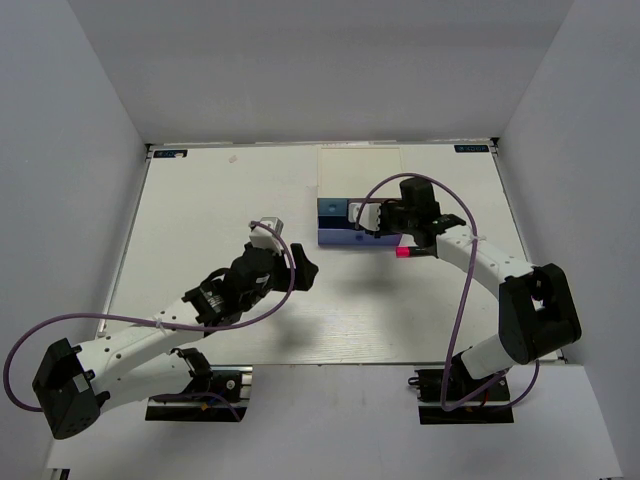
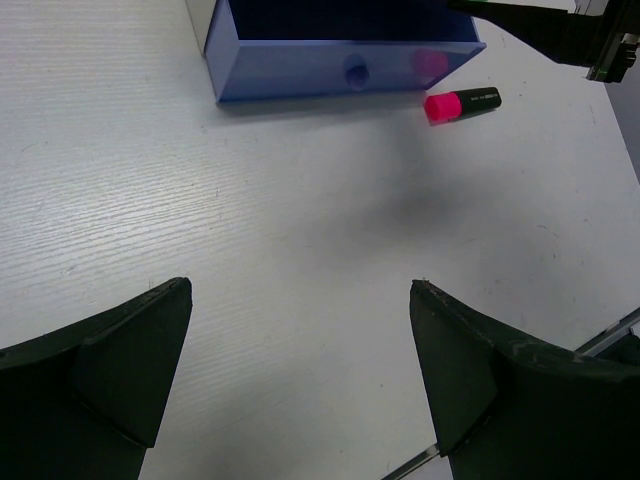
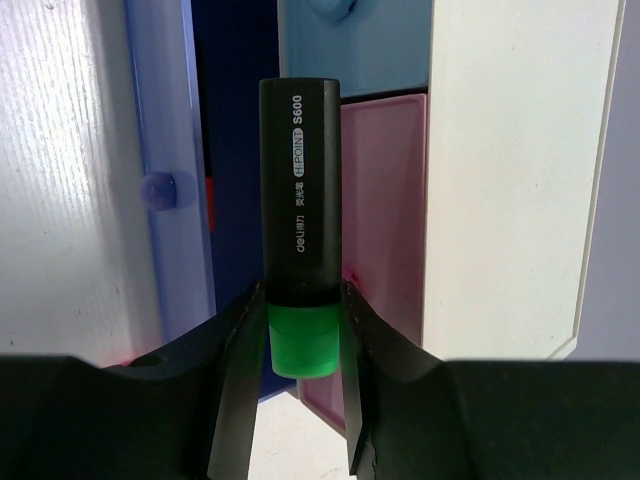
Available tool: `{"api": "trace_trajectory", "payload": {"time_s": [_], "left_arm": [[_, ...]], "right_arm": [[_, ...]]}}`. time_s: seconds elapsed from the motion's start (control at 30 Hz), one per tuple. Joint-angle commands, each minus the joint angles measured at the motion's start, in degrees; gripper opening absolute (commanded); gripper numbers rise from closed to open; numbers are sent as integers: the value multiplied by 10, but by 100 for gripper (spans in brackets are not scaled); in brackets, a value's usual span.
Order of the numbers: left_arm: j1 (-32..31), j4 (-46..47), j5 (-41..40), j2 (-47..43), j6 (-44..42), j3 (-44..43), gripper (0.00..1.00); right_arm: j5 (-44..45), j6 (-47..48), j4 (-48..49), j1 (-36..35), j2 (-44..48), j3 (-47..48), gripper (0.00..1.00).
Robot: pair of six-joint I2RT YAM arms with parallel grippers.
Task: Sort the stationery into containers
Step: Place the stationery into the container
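The white box (image 1: 358, 168) stands at the back, with its wide blue-purple drawer (image 2: 330, 70) pulled open. My right gripper (image 3: 300, 292) is shut on the green-capped highlighter (image 3: 300, 190), gripping it at the cap end and holding it over the open drawer, next to the pink drawer front (image 3: 385, 250). The right gripper also shows in the top view (image 1: 372, 218). The pink-capped highlighter (image 2: 460, 103) lies on the table right of the drawer and also shows in the top view (image 1: 405, 254). My left gripper (image 2: 300, 335) is open and empty above bare table. No erasers are in view.
The light blue drawer front (image 3: 380, 40) sits shut beside the pink one. A small orange-red spot (image 3: 208, 188) shows inside the open drawer. Grey walls enclose the white table (image 1: 220, 200). The left arm (image 1: 150, 340) reaches across the front left.
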State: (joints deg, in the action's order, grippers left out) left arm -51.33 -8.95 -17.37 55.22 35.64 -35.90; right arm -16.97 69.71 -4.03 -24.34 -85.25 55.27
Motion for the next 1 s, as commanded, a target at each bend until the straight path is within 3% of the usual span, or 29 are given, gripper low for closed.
{"api": "trace_trajectory", "payload": {"time_s": [0.0,0.5,0.77,0.97], "left_arm": [[2,3,-2,-20,3,9,99],[2,3,-2,-30,8,14,99],[2,3,-2,-35,8,20,99],[2,3,-7,-41,14,25,99]], "right_arm": [[21,-8,29,-7,-4,-7,7],[66,-35,50,-33,-8,-24,24],[86,-48,65,-44,-15,-30,26],[95,-55,72,-46,-18,-32,36]]}}
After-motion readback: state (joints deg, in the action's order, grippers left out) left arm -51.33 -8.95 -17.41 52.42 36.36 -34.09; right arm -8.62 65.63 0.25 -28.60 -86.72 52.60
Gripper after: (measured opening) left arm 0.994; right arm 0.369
